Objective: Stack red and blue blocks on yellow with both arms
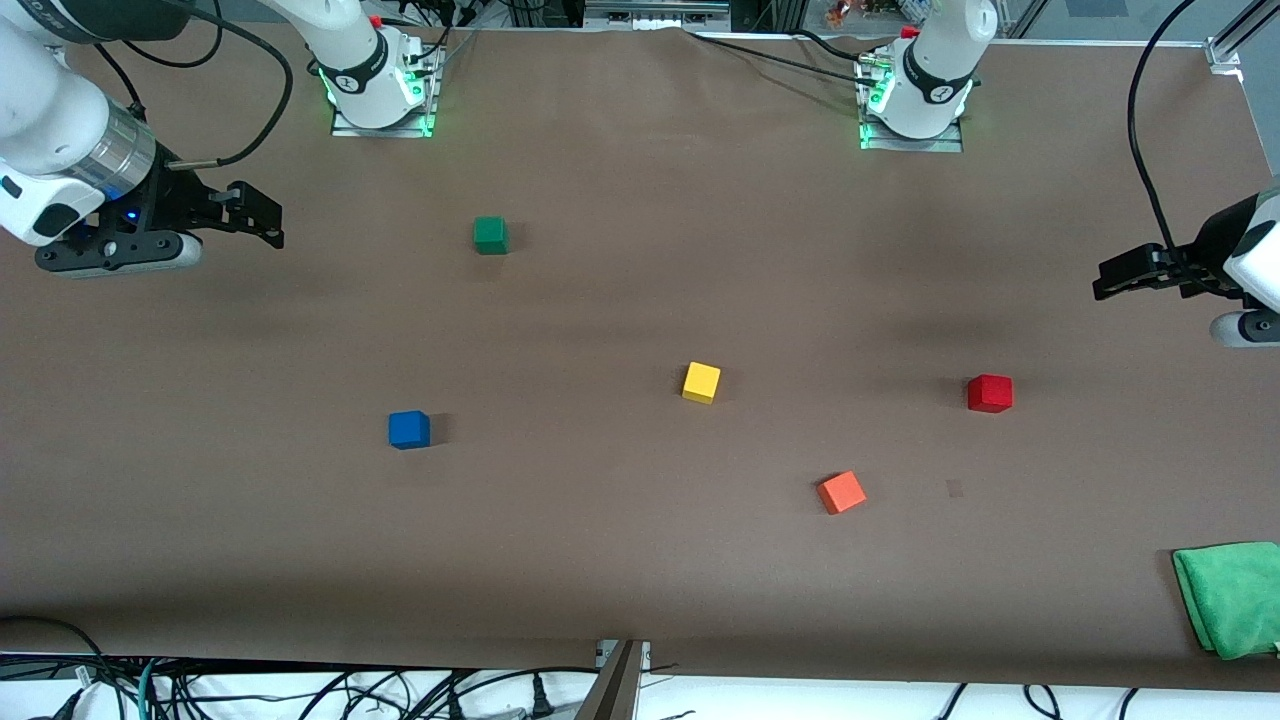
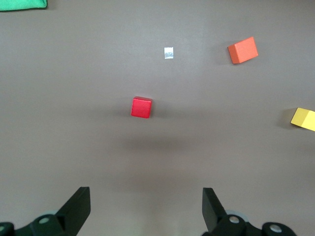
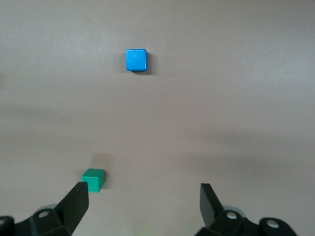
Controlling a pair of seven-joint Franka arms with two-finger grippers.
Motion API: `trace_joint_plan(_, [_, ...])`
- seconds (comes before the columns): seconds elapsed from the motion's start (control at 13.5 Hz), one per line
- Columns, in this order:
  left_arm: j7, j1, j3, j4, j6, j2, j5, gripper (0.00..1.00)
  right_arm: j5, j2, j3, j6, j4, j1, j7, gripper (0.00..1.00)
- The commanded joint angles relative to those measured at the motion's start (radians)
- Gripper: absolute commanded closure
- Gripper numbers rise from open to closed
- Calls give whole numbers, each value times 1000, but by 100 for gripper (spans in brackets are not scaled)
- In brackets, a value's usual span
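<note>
The yellow cube (image 1: 701, 382) (image 2: 303, 119) sits alone near the middle of the table. The red block (image 1: 989, 393) (image 2: 141, 107) lies toward the left arm's end. The blue block (image 1: 409, 429) (image 3: 136, 60) lies toward the right arm's end, a little nearer the front camera than the yellow. My left gripper (image 1: 1105, 278) (image 2: 146, 199) hangs open and empty high over the table toward its own end, well clear of the red block. My right gripper (image 1: 270, 222) (image 3: 143, 194) hangs open and empty over its own end, apart from the blue block.
An orange-red cube (image 1: 841, 492) (image 2: 242, 50) lies nearer the front camera, between yellow and red. A green cube (image 1: 490, 235) (image 3: 93, 179) sits toward the right arm's base. A folded green cloth (image 1: 1232, 597) (image 2: 22, 4) lies at the front corner of the left arm's end.
</note>
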Motion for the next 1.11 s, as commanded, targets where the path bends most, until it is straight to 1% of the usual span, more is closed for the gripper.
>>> trace_joint_plan(0.0, [-12, -5, -2, 7, -1, 2, 33, 0, -12, 10, 10, -26, 25, -12, -15, 1])
trace_joint_plan(0.3, [-10, -7, 1, 8, 0, 11, 32, 0, -12, 10, 10, -25, 27, -13, -16, 0])
trace_joint_plan(0.44, [-7, -1, 3, 7, 3, 31, 33, 0, -12, 10, 10, -25, 27, -13, -18, 0])
trace_joint_plan(0.59, [4, 19, 7, 7, 29, 77, 27, 0, -12, 10, 10, -25, 27, -13, -18, 0])
trace_joint_plan(0.74, [11, 26, 6, 5, 100, 126, 32, 0, -9, 11, 8, -25, 27, -15, -21, 0])
trace_joint_plan(0.96, [111, 26, 6, -5, 149, 227, 36, 0, -7, 11, 8, -26, 25, -18, -16, 0])
trace_joint_plan(1.03, [148, 32, 6, -13, 187, 259, 36, 0, -7, 11, 8, -26, 25, -16, -16, 0])
